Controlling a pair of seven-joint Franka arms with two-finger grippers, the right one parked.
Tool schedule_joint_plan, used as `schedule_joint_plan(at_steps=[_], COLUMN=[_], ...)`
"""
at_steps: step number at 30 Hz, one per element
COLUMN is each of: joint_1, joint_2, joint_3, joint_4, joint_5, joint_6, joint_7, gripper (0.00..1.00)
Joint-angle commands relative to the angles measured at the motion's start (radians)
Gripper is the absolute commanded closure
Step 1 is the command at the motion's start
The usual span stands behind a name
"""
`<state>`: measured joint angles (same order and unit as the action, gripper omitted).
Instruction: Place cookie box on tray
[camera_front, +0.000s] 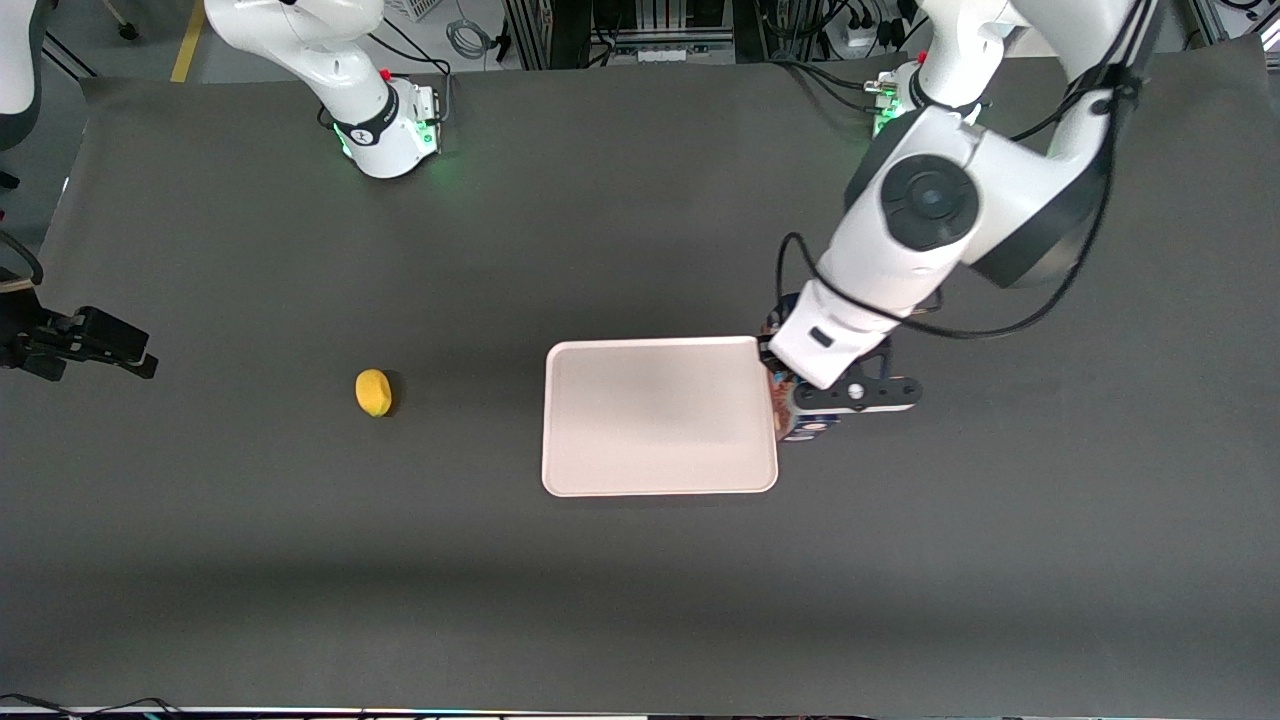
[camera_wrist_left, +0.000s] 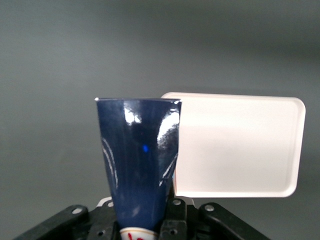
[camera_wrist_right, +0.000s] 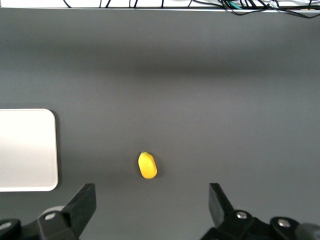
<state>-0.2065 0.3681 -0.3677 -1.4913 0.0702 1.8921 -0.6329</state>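
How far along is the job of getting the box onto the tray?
Done: the tool has gripped the box. In hand: it holds the box beside the tray's edge at the working arm's end, not yet over it. Left: carry it over the tray, set it down, release.

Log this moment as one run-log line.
gripper: shut on cookie box | position: beside tray edge | tray: bare | box not yet placed

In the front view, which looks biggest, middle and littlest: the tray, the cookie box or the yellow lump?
1. Tray: biggest.
2 and 3. Unsure: the cookie box, held in the claw beside the tray, is mostly hidden; the yellow lump is small.
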Motion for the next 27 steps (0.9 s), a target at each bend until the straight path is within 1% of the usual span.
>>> schedule_joint_plan(at_steps=[1,3,7,13,22,27], joint_1=[-0.062,-0.082,-0.106,-0.122,-0.126,-0.123], joint_2=[0.08,0.106,0.162,0.221,0.261,0.275], joint_3=[-0.016,-0.02,-0.034,-0.034,-0.027,0.003], joint_4=[0.049,0.045,0.034,0.0,-0.078,-0.125], joint_5=[0.086,0.132,0.184,0.258,0.264,0.264], joint_6=[0.021,0.047,0.103,0.192,0.329,0.407], joint_7=[-0.1,-0.152,-0.229,-0.254,-0.261,-0.264], gripper=[0.72,0.72,0.72,0.72,0.72,0.72])
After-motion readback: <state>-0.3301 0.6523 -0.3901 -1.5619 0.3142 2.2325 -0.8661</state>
